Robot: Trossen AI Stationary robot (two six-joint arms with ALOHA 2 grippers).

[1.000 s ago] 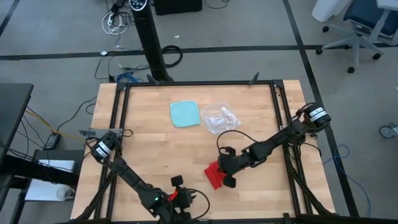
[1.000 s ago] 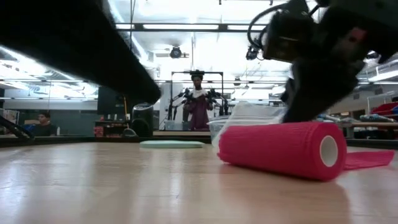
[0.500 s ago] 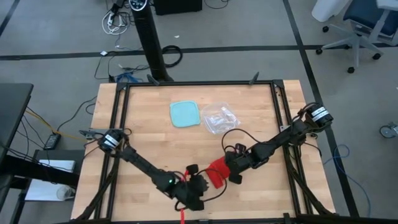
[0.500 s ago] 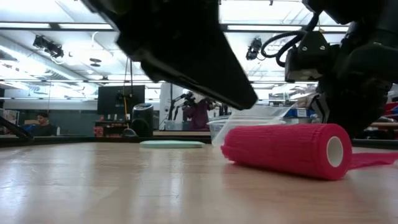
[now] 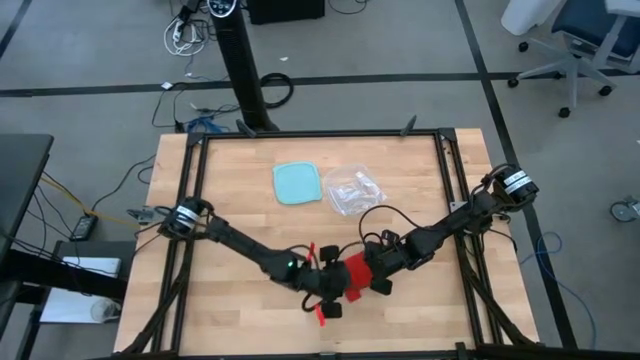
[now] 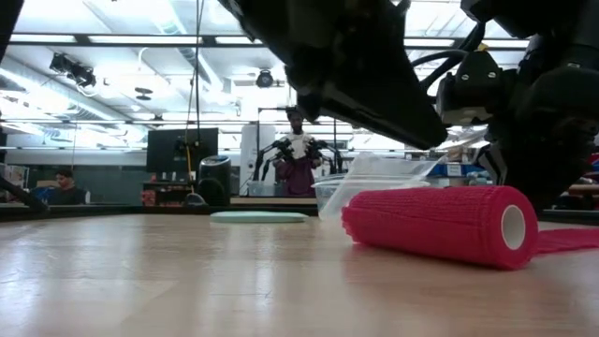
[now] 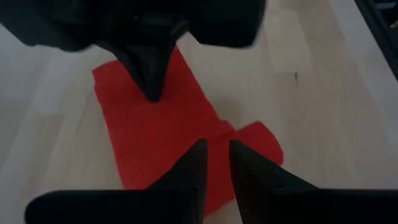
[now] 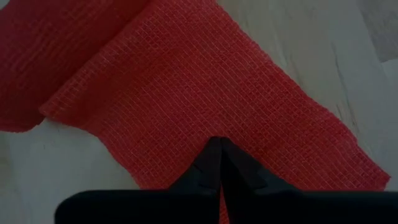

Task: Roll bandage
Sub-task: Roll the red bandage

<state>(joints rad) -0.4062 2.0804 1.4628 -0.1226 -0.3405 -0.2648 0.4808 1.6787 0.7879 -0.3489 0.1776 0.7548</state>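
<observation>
The red bandage (image 5: 355,272) lies near the table's middle front as a roll (image 6: 435,225) resting on its side, with a flat strip (image 8: 205,81) running out from it along the wood. My right gripper (image 8: 217,152) is shut, with its tips down on that strip close to the roll. My left gripper (image 7: 216,146) reaches in from the table's left. Its fingers stand a narrow gap apart over the roll. I cannot tell whether they touch it. My right gripper presses its shut fingertips (image 7: 149,87) down on the flat strip (image 8: 186,124), a little way from the roll. The fingers come steeply from above, slanting in from the table's right. The strip lies flat on the table under them, in one layer as far as it shows.
A light-blue square container (image 5: 298,183) and a clear crinkled bag (image 5: 355,190) lie toward the far side. Two small red bits (image 5: 320,315) show beside my left gripper; I cannot tell what they are. A black frame rims the table (image 5: 200,300). People stand in the room behind.
My left gripper has swung from the table's near edge toward the right and far side, turning as it went, and now stands at the bandage. My right gripper has tipped more steeply downward. The roll has shifted slightly toward the table's right.
</observation>
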